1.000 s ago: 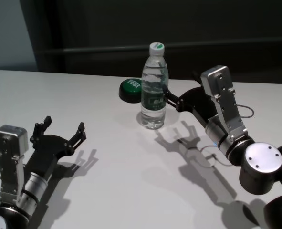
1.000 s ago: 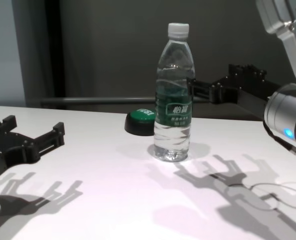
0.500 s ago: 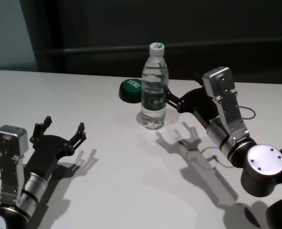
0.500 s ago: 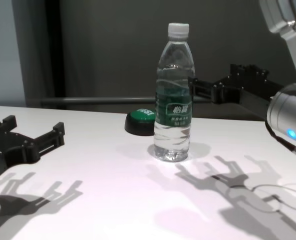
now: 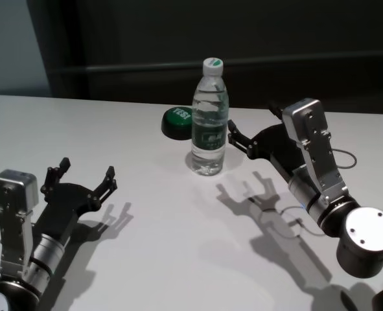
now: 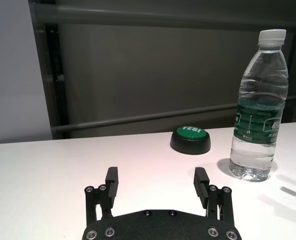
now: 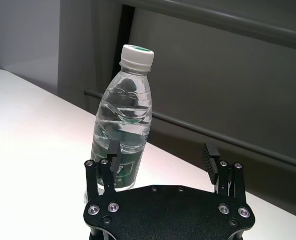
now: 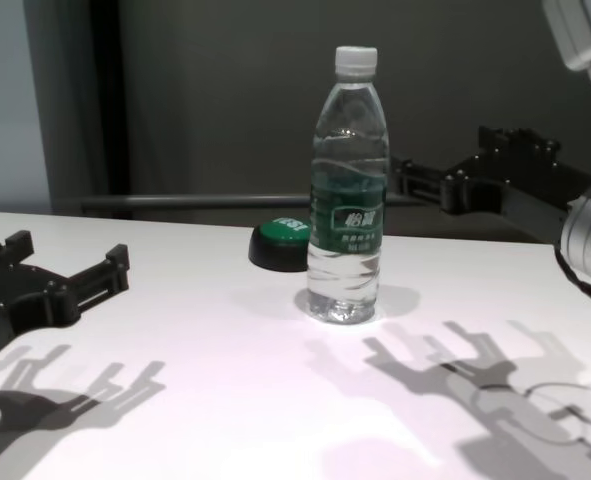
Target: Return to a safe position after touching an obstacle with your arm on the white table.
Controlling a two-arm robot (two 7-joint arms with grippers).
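The clear water bottle point(image 5: 209, 123) with a white cap and green label stands upright on the white table point(image 5: 146, 227). It also shows in the chest view point(image 8: 348, 200), the left wrist view point(image 6: 258, 110) and the right wrist view point(image 7: 122, 125). My right gripper point(image 5: 249, 122) is open and empty, just right of the bottle at label height. The chest view point(image 8: 445, 160) shows a small gap between its near fingertip and the bottle. My left gripper point(image 5: 86, 170) is open and empty, low over the table at the near left, far from the bottle.
A low black button with a green top point(image 5: 177, 120) sits just behind and left of the bottle. A thin cable point(image 5: 288, 217) lies on the table beside my right arm. A dark wall with a rail runs behind the table's far edge.
My right arm has drawn back to the right and towards me, and its fingertip has moved off the bottle's side. The bottle still stands in place. The left arm has not moved.
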